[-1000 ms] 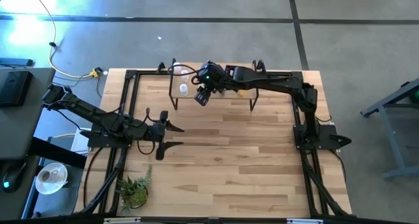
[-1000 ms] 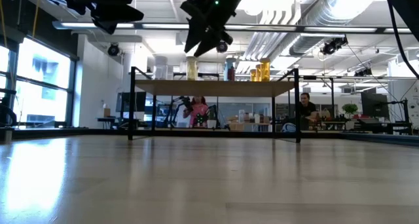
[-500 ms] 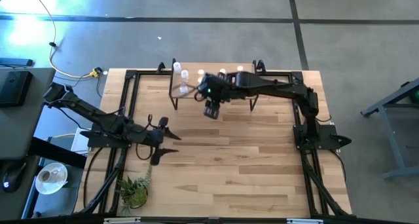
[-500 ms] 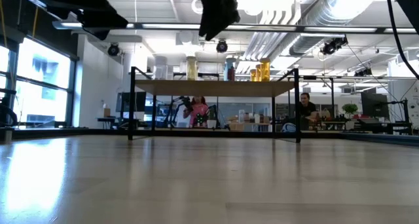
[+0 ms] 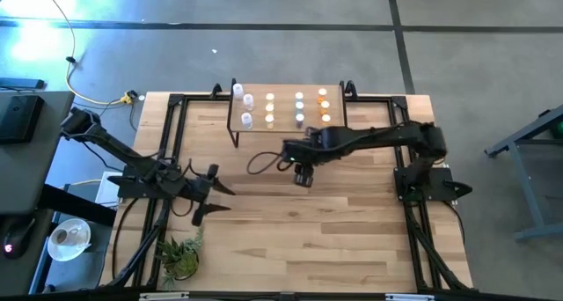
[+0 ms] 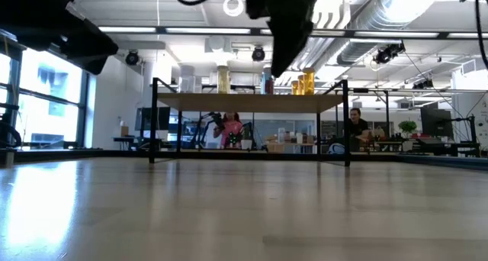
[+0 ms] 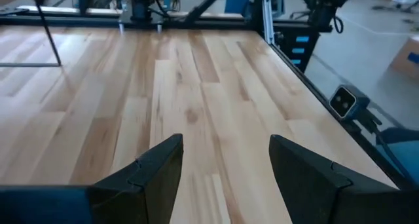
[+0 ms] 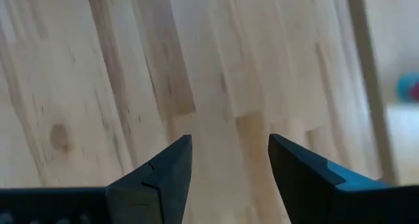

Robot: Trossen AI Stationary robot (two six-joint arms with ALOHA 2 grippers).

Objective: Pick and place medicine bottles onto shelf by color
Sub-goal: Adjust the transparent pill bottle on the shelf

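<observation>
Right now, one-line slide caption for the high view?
Bottles stand in rows on the shelf; right gripper open over bare table, left gripper open near the table's left side.

Two dark, near-black jointed arms, matte housings, rounded joint casings. Left arm (image 5: 132, 165) slim, thin black cable along links. Right arm (image 5: 378, 138) thicker at base, black cable loop near wrist, small green light on wrist housing. Left pincer (image 7: 222, 175) with two broad dark angular fingers, stepped edges. Right pincer (image 8: 229, 168) alike, matte, wedge-shaped tips.
</observation>
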